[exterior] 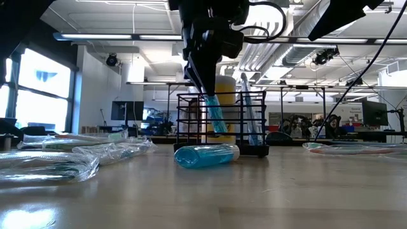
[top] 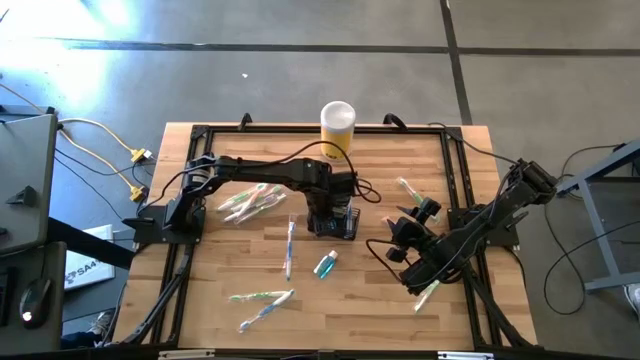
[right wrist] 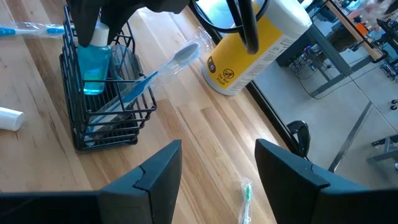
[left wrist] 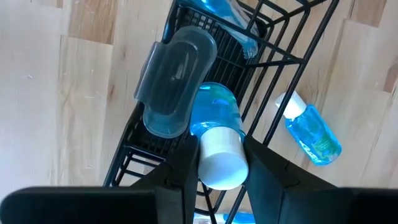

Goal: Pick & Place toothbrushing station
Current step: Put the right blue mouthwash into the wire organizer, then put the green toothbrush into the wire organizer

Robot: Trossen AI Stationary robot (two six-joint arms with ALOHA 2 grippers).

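hanging right over the toothbrushing station (top: 338, 220), the left gripper (left wrist: 219, 163) is pinching a small blue bottle (left wrist: 214, 118) by its white cap, fingers (left wrist: 180, 168) clamped on either side of it. in the right wrist view you can see that bottle sitting down inside the wire frame at one end, held from above. the caddy itself is a low black wire box standing upright near the middle of the wooden table (top: 220, 310), just in front of the tall yellow cylinder (top: 337, 130) with the white lid. a wrapped toothbrush (right wrist: 158, 71) with a blue handle leans out of the caddy toward the yellow cylinder, and the left wrist view shows a clear plastic case (left wrist: 174, 87) propped in the rack right beside the held bottle.

a second blue bottle (top: 325, 264) lies on its side on the table just next to the caddy, on the near side. more wrapped toothbrushes are scattered about: a bundle (top: 250, 200) under the left arm, one (top: 290, 245) lying left of the caddy, a couple (top: 262, 303) nearer the front edge, and one (top: 408, 190) over on the right.

the right gripper (right wrist: 217, 174) hovers off to the right of the caddy, well apart from it, fingers spread with nothing between them.
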